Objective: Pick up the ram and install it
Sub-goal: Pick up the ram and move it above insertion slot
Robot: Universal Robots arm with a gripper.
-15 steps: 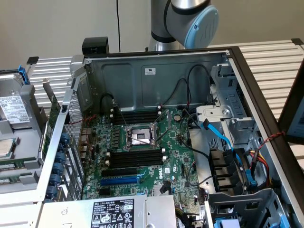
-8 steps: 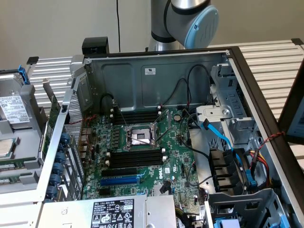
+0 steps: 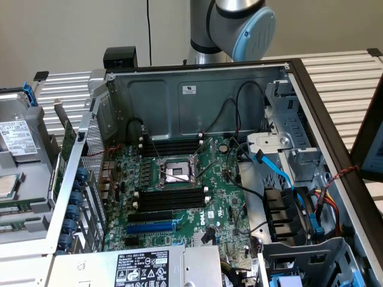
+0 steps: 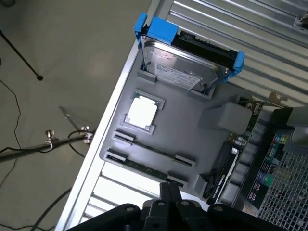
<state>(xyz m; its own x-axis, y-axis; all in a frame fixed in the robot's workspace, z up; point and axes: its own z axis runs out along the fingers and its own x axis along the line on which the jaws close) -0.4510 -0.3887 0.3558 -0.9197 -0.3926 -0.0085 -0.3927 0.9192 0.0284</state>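
Observation:
Two ram sticks [image 4: 154,150] [image 4: 143,168] lie edge-up and side by side in holders on a grey tray [image 4: 192,137]. My gripper [image 4: 168,188] hovers above the tray near the closer stick, its two dark fingers pressed together with nothing between them. In the exterior view the open computer case shows the green motherboard [image 3: 224,197] with long black memory slots [image 3: 170,199] on either side of the CPU socket [image 3: 178,172]. The arm's grey and blue joint [image 3: 239,24] rises behind the case.
The tray also carries a hard drive in a blue caddy [image 4: 187,62] and a loose CPU [image 4: 142,112]. The same tray [image 3: 24,173] sits at the exterior view's left of the case. Blue and black cables [image 3: 287,197] and drive bays fill the case's right side.

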